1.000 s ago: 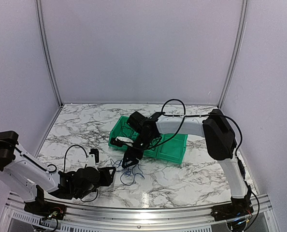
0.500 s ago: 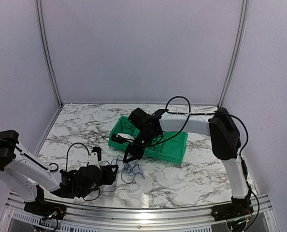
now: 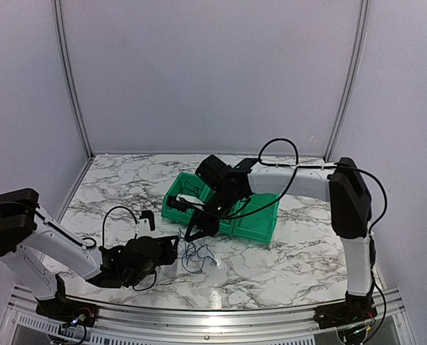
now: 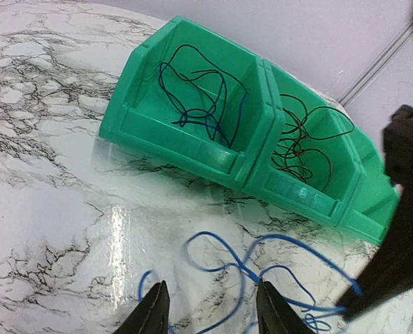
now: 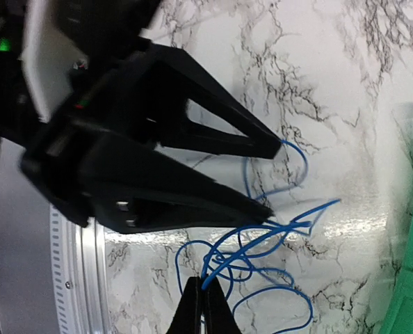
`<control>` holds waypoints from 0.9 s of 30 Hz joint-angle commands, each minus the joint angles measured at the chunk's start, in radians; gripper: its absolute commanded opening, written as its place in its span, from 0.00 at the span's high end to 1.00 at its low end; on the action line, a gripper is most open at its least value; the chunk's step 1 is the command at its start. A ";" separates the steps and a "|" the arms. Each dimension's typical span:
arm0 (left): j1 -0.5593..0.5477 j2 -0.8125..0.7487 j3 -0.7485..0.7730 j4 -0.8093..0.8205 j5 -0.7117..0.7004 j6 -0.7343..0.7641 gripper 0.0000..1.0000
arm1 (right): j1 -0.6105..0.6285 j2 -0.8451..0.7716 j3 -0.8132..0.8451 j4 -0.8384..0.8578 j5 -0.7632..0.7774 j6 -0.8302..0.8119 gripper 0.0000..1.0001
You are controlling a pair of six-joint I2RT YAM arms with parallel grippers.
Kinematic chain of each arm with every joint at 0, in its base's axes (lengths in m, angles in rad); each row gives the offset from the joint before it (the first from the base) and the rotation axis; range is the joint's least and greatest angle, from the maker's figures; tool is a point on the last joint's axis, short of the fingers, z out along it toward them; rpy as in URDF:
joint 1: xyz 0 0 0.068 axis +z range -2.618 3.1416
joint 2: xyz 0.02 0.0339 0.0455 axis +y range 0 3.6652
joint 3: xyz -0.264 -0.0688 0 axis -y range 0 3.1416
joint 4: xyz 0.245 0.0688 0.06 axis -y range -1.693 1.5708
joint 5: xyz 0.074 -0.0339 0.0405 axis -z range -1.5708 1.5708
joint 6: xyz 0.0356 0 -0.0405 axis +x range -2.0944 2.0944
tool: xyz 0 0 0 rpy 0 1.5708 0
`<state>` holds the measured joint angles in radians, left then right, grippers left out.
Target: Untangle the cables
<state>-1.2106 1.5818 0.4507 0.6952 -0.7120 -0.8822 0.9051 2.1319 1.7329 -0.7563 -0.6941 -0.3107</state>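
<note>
A tangle of thin blue cables (image 3: 197,252) lies on the marble table in front of the green bin (image 3: 259,226). My right gripper (image 5: 206,296) points down at the tangle and is shut on one blue cable (image 5: 262,240), whose strand rises from the pile. In the left wrist view the right gripper (image 4: 350,308) comes in from the right. My left gripper (image 4: 213,314) is low over the table with its fingers apart, and blue loops (image 4: 252,268) lie between and ahead of them. Nothing is gripped by the left one. More blue cables (image 4: 199,97) and black cables (image 4: 304,142) lie inside the bin.
The green bin (image 4: 192,142) has three compartments, one holding blue and dark wires, another black ones. The left gripper's fingers (image 5: 213,136) sit close beside the right gripper's tip. A metal rail (image 3: 199,316) runs along the near table edge.
My right gripper has shut on a blue cable. The left gripper has slid right, closer to the tangle. The right arm's elbow has swung further right.
</note>
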 commanded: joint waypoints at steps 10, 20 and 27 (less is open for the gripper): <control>0.065 0.221 0.104 0.076 0.128 -0.001 0.58 | 0.017 -0.245 0.046 -0.074 -0.138 -0.141 1.00; 0.064 -0.121 -0.134 0.076 0.130 0.048 0.57 | 0.017 -0.331 -0.086 -0.135 -0.084 -0.278 1.00; 0.063 -0.532 -0.242 -0.053 0.298 0.330 0.45 | 0.016 -0.323 -0.111 -0.178 -0.042 -0.365 1.00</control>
<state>-1.1500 1.1919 0.2123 0.7265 -0.5385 -0.7509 0.9127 1.8099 1.6184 -0.9016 -0.7673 -0.6071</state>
